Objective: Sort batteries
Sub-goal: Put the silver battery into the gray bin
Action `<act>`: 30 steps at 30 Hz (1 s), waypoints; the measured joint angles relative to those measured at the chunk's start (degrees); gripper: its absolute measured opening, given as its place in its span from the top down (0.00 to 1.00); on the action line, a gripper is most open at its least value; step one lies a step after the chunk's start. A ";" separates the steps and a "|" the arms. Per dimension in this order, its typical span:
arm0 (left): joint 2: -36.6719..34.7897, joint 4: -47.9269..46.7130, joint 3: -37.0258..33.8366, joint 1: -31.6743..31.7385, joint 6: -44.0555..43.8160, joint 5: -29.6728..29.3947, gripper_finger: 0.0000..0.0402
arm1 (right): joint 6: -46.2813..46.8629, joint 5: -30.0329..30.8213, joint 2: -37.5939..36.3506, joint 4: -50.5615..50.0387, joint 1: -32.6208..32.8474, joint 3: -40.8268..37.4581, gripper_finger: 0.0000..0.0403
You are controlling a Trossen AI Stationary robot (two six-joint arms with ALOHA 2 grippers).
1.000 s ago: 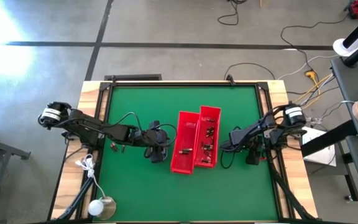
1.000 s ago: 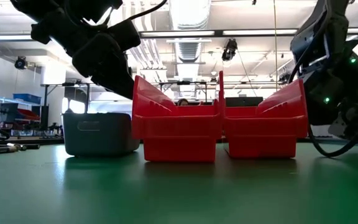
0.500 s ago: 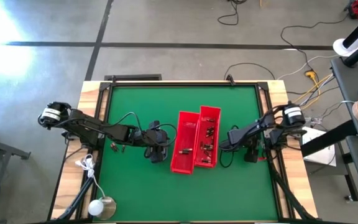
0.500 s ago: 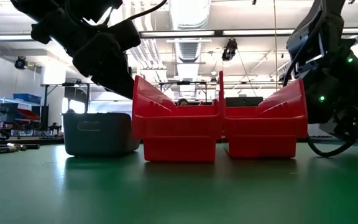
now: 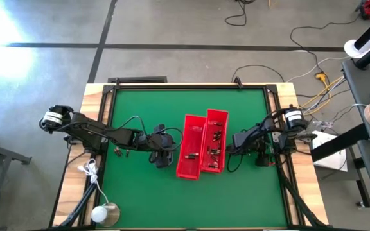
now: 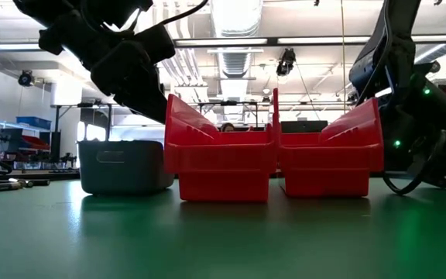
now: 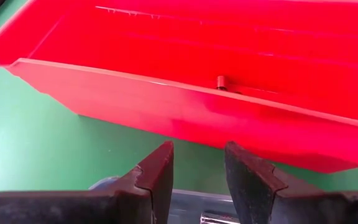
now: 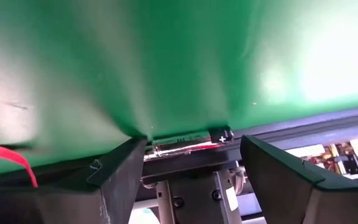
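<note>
Two long red bins [image 5: 191, 154] [image 5: 214, 141] lie side by side in the middle of the green table, each with small dark batteries [image 5: 215, 144] on its floor. One battery [image 7: 221, 82] shows in the left wrist view, lying in the nearer bin. My left gripper [image 7: 197, 155] hangs open over the grey tray [image 6: 122, 166], just left of the bins, with nothing between its fingers. My right gripper [image 8: 191, 149] stands open and low near the table's right edge, right of the bins, its fingers on either side of a battery at the mat's edge.
The table's wooden and metal frame [image 5: 286, 160] runs close behind my right gripper. A white cable and a round object [image 5: 105, 213] lie at the near left corner. Bare green mat [image 5: 185, 106] stretches behind and in front of the bins.
My right arm has leaned a little toward the bins and shifted slightly near the table's right edge. The bins and the tray have stayed put.
</note>
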 joint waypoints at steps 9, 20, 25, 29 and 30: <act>0.02 -0.59 0.00 -0.02 -0.21 0.00 0.69 | -3.75 -3.74 1.19 1.14 -0.02 -0.07 0.38; 0.04 -1.15 -0.02 -0.02 -0.22 0.00 0.69 | -3.81 -8.37 0.87 0.98 3.60 0.00 0.35; 0.04 -1.42 -0.02 -0.02 -0.22 0.00 0.69 | -1.81 -10.52 -0.01 1.18 7.78 -0.02 0.33; 0.04 -1.40 -0.02 -0.02 -0.22 0.00 0.69 | 2.15 -8.02 -0.21 0.79 9.07 -0.02 0.33; 0.04 -1.40 -0.02 -0.02 -0.22 0.00 0.69 | 2.90 -7.86 -0.21 0.69 9.04 -0.02 0.33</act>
